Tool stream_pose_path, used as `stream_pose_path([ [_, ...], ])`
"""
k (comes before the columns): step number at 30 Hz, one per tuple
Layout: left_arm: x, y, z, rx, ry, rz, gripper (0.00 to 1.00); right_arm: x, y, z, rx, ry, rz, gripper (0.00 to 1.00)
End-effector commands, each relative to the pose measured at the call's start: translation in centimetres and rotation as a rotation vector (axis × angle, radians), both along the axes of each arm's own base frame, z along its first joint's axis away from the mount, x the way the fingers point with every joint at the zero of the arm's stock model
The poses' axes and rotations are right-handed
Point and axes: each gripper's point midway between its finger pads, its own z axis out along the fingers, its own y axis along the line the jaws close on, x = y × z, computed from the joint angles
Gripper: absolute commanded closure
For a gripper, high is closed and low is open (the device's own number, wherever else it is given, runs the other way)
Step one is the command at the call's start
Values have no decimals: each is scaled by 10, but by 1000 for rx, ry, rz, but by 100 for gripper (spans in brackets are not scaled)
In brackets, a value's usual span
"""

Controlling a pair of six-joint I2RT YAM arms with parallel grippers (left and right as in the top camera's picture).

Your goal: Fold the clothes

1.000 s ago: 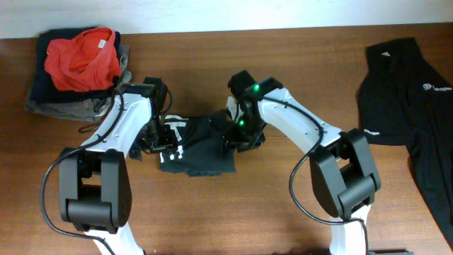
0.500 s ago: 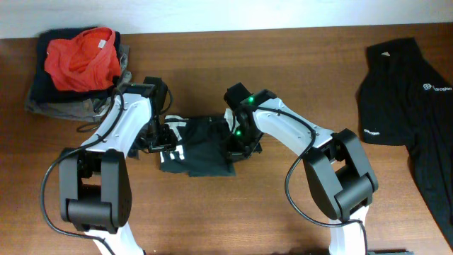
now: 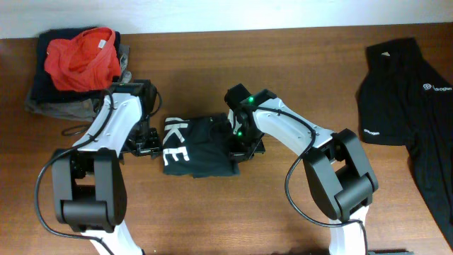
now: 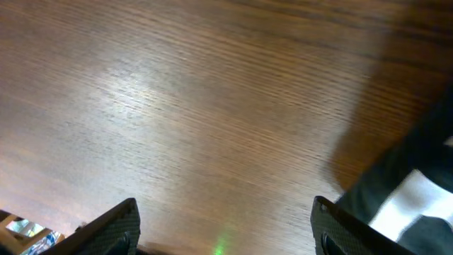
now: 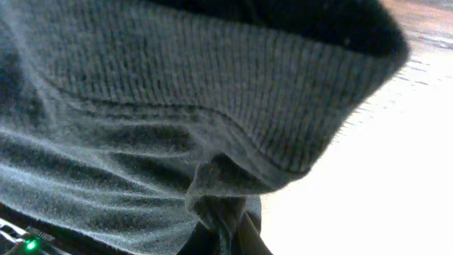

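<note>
The brown wooden tabletop (image 3: 297,64) carries a long black shirt (image 3: 410,106) lying unfolded at the right edge, close beside the right arm's elbow. At centre sits a small folded black shirt with white lettering (image 3: 198,142). The right jaws are clamped on its right-hand edge, so pulling away before letting go would likely drag the fold open. The left jaws stand wide over bare wood just beside it, steadying nothing.
</note>
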Motion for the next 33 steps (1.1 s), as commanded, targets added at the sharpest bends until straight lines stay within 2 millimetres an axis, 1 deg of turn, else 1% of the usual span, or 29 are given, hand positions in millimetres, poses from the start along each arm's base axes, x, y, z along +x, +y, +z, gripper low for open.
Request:
stream_pose_path([
  [1,11,-5,22,-42,-84,13,24,3,-20,-6,-125,-24,-45,96],
  [3,19,-15,33,-96,-143,19,24,4,-34,-8,-203,-33,-66,95],
  [4,23,-18,37,-117,-173,20,24,4,-37,-8,-222,-36,-64,93],
  [7,34,-34,50,-214,-253,14,28,3,-39,-8,-232,-34,-64,74],
  [10,40,-58,53,-352,-277,-41,29,7,-35,-1,-215,-47,-65,41],
  [12,40,-72,53,-426,-279,-62,30,11,-31,7,-192,-60,-52,23],
  [13,40,-77,53,-450,-278,-75,32,13,-30,12,-186,-70,-42,9],
  [14,40,-81,53,-463,-278,-81,32,16,-29,19,-181,-79,-35,4],
  [16,41,-92,54,-498,-281,-96,37,23,-30,31,-172,-92,-37,0],
  [17,42,-99,55,-522,-288,-111,40,26,-31,37,-167,-98,-38,1],
  [20,44,-117,53,-571,-305,-150,42,39,-40,57,-149,-108,-81,1],
  [23,43,-135,45,-623,-303,-177,46,56,-50,75,-68,-120,-95,1],
  [24,42,-141,42,-648,-299,-181,48,59,-54,79,-49,-119,-103,1],
  [27,40,-159,31,-732,-282,-186,53,67,-74,86,5,-100,-138,1],
  [30,41,-169,22,-785,-285,-191,61,71,-95,89,44,-79,-156,1],
  [33,41,-174,15,-823,-288,-191,70,72,-113,92,81,-66,-163,1],
])
